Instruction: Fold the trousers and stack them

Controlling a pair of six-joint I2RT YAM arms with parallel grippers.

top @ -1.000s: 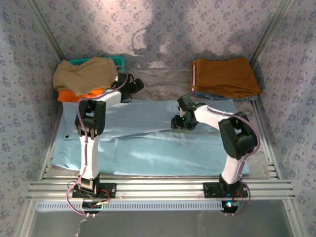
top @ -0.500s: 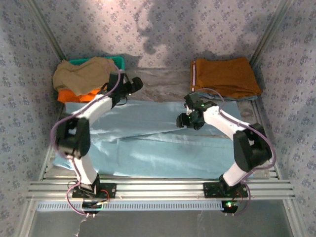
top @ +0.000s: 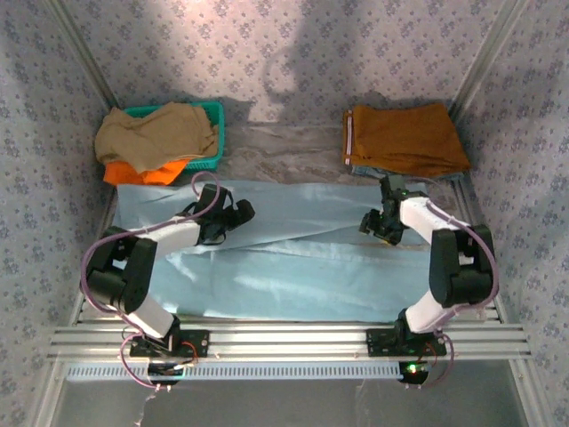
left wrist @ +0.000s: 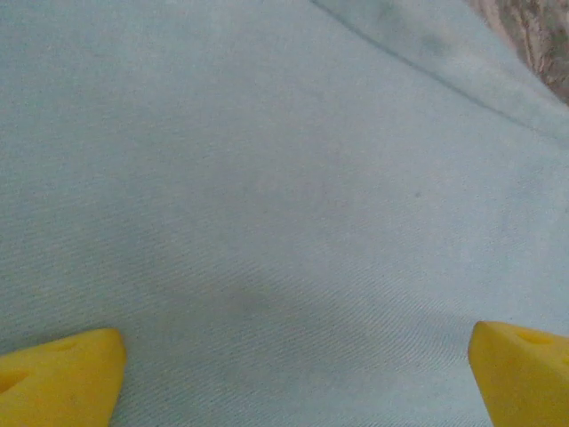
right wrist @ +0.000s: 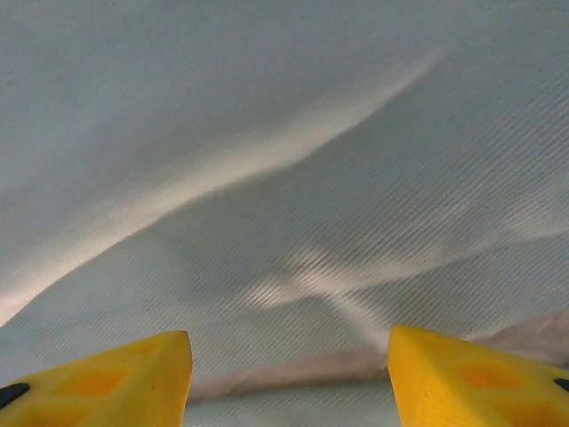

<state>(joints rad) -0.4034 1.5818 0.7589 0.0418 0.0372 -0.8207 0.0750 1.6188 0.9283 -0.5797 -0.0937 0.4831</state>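
Note:
The pale sky-blue trousers [top: 293, 258] lie spread flat across the table, the two legs side by side with a long diagonal edge. My left gripper [top: 240, 213] hovers low over the left half of the fabric [left wrist: 284, 196], its yellow fingertips [left wrist: 62, 374] wide apart with only cloth beneath. Over the right half of the trousers my right gripper [top: 375, 224] stands open. Its yellow fingertips [right wrist: 107, 382] straddle a raised crease and a fabric edge [right wrist: 293, 378], not closed on it.
A teal basket [top: 209, 133] at the back left holds tan [top: 156, 133] and bright orange [top: 147, 171] garments. Folded rust-orange trousers [top: 404, 138] lie at the back right. Aluminium rails [top: 284, 338] run along the near edge, and patterned walls enclose the sides.
The left gripper has come down and forward from the basket onto the left half of the trousers. The right gripper has moved right, towards the trousers' right end.

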